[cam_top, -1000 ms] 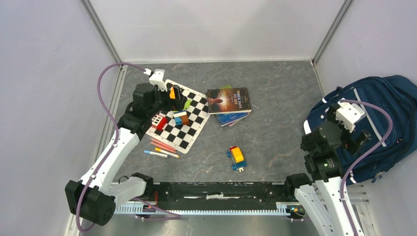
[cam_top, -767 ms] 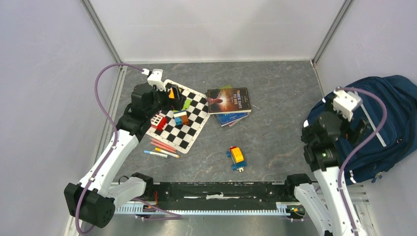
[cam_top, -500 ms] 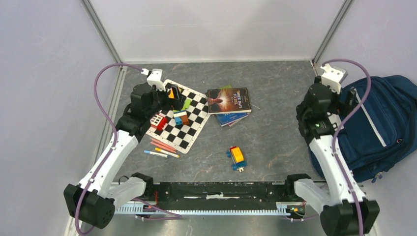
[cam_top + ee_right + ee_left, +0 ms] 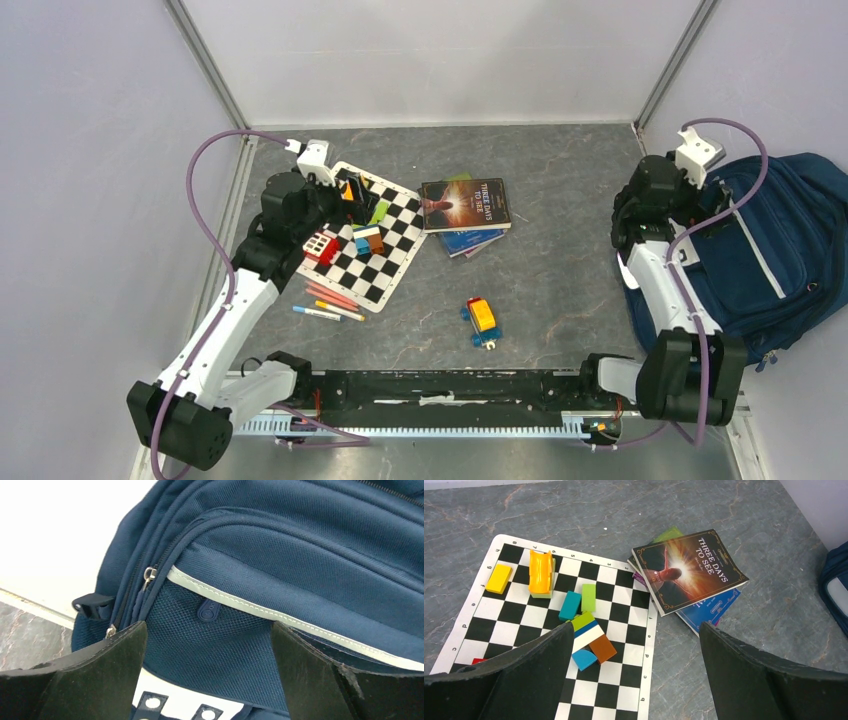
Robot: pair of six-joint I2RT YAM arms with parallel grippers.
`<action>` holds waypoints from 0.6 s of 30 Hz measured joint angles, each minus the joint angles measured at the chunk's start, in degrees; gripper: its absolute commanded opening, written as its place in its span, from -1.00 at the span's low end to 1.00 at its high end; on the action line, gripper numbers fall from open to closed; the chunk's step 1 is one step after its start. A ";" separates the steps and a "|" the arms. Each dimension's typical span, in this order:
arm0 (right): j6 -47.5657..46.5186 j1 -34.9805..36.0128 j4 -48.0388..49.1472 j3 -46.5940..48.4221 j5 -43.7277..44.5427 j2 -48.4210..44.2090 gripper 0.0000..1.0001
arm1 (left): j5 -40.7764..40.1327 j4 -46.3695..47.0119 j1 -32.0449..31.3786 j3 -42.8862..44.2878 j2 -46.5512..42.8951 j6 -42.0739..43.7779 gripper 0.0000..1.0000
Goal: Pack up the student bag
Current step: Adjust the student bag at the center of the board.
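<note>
Navy student bag (image 4: 790, 250) is sitting right, right gripper (image 4: 207, 627) hovering wide open over it, left gripper (image 4: 636, 635) gaping over the chessboard (image 4: 479, 625).

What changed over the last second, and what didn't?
The right gripper, open and empty, swung from the near side of the student bag away from the bases toward its far end. Nothing was grasped or released. The left gripper stayed open over the chessboard; bag, books, blocks, pens and toy car did not move.

Overhead view steep from near edge, left wrist above chessboard (image 4: 614, 680), right wrist close on student bag (image 4: 300, 555), both shared overhead
</note>
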 measured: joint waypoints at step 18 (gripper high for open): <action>-3.80 -2.19 17.88 -2.73 -0.52 11.85 0.91 | 3.28 1.75 0.00 -0.37 0.07 0.11 0.99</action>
